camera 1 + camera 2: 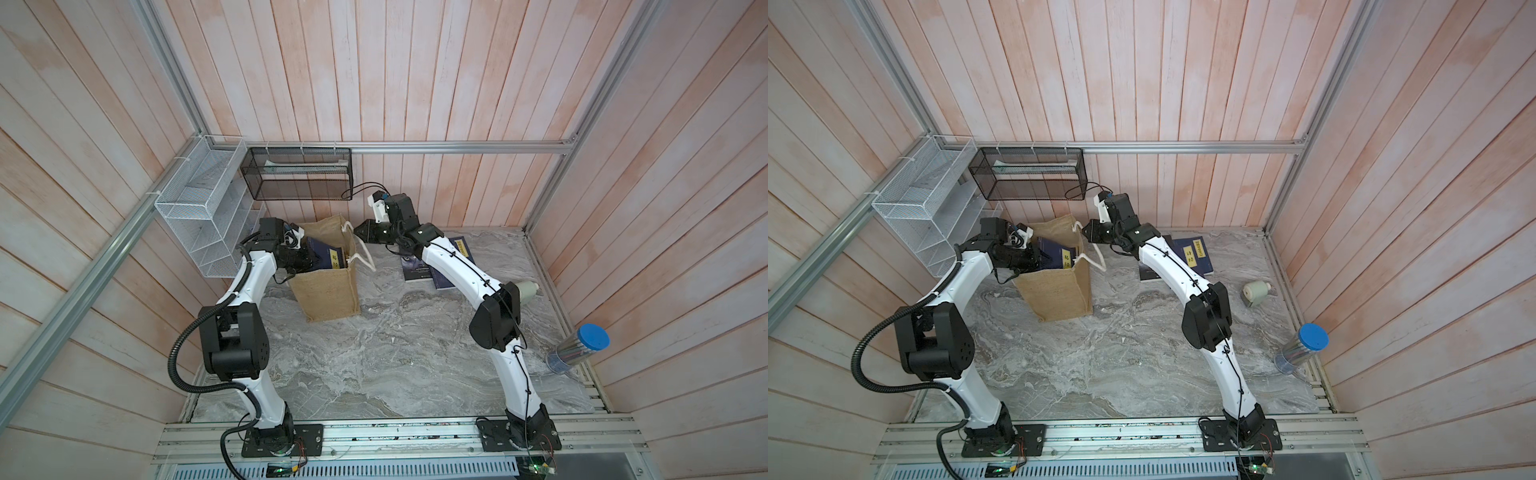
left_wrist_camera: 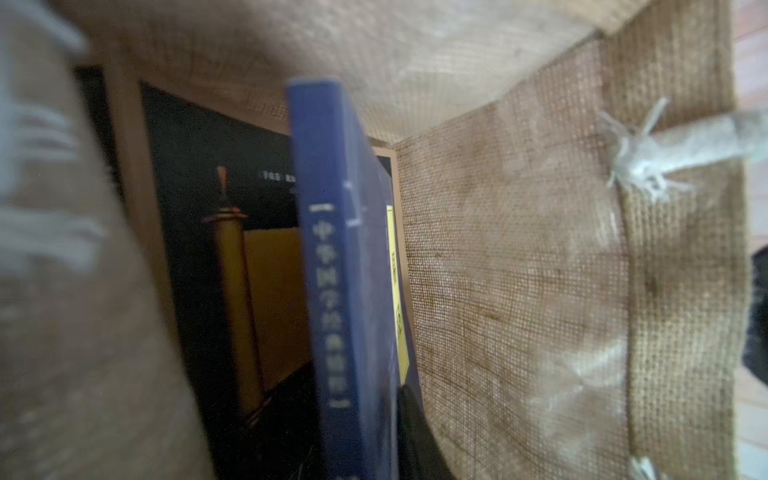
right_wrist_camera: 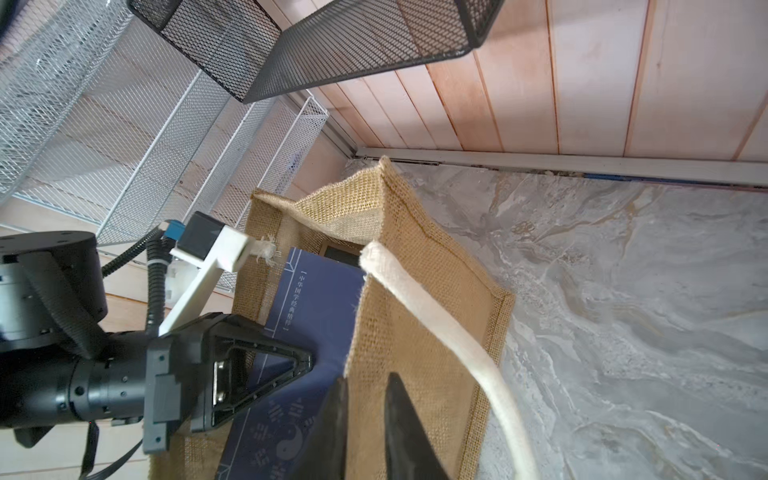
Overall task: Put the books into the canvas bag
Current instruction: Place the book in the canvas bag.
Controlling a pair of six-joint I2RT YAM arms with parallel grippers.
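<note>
— Where are the left fingers?
— They lie against the cover of a navy book that stands tilted in the mouth of the canvas bag. I cannot tell whether they are pinching it.
— And the right fingers?
— They are slightly parted, both outside the bag's wall, just beside the rope handle.
— Any other books?
— A brown-and-black book sits behind the navy one inside the bag. A second navy book and a black book lie on the bench under the right arm.
</note>
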